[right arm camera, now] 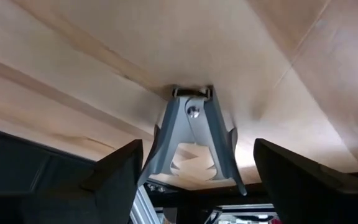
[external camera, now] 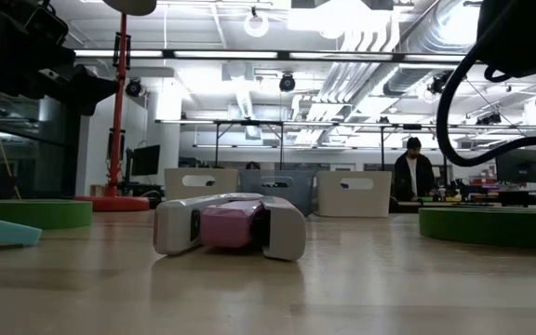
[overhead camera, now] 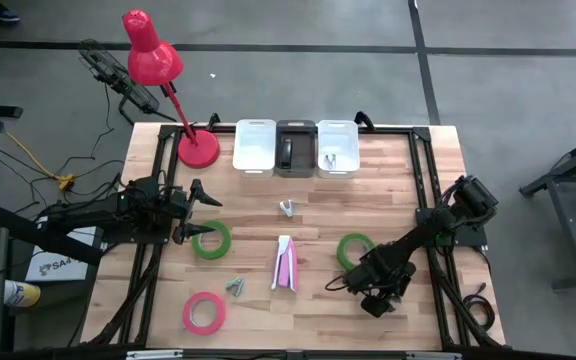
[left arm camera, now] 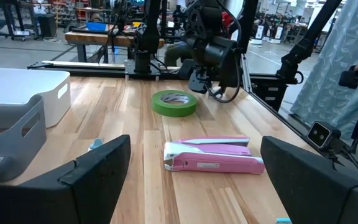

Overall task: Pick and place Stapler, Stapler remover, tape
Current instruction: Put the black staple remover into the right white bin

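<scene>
Both grippers open: left by green tape, right over remover

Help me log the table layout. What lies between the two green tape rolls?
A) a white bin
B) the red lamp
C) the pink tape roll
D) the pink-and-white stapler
D. In the high view, the pink-and-white stapler lies on the table, with one green tape roll to its left and the other green tape roll to its right.

Pink and white stapler, two green tape rolls, pink tape roll, red lamp
</scene>
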{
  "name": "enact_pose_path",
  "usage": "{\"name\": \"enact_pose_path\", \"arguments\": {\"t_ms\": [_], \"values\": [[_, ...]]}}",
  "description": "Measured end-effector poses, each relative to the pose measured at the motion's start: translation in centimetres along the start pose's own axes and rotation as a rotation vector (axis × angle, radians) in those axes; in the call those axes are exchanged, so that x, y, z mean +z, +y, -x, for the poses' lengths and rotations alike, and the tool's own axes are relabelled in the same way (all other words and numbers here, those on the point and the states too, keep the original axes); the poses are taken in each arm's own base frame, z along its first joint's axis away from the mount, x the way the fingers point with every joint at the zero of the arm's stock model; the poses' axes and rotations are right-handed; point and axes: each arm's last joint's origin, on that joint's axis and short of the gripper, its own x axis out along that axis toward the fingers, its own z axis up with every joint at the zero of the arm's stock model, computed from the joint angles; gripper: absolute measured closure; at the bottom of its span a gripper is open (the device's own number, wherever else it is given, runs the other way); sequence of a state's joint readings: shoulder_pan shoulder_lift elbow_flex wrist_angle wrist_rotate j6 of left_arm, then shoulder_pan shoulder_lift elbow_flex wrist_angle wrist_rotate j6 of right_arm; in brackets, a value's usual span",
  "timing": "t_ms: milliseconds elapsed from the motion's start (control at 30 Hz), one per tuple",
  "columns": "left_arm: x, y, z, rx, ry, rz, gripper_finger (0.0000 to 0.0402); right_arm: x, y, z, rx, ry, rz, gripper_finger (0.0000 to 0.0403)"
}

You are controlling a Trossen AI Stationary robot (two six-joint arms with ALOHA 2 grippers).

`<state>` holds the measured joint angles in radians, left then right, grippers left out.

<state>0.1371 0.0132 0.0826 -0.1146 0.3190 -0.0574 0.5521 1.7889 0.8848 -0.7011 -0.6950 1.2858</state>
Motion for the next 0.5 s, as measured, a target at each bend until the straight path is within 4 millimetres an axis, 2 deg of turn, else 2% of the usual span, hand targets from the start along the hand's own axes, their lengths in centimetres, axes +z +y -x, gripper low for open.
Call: {"name": "enact_pose_path", "arguments": {"t_ms": [500], "values": [[0.00, 0.00, 0.00, 0.000, 0.000, 0.000, 0.0046, -0.02, 0.01, -0.09, -0.013, -0.032, 0.035, 0.0185]]}}
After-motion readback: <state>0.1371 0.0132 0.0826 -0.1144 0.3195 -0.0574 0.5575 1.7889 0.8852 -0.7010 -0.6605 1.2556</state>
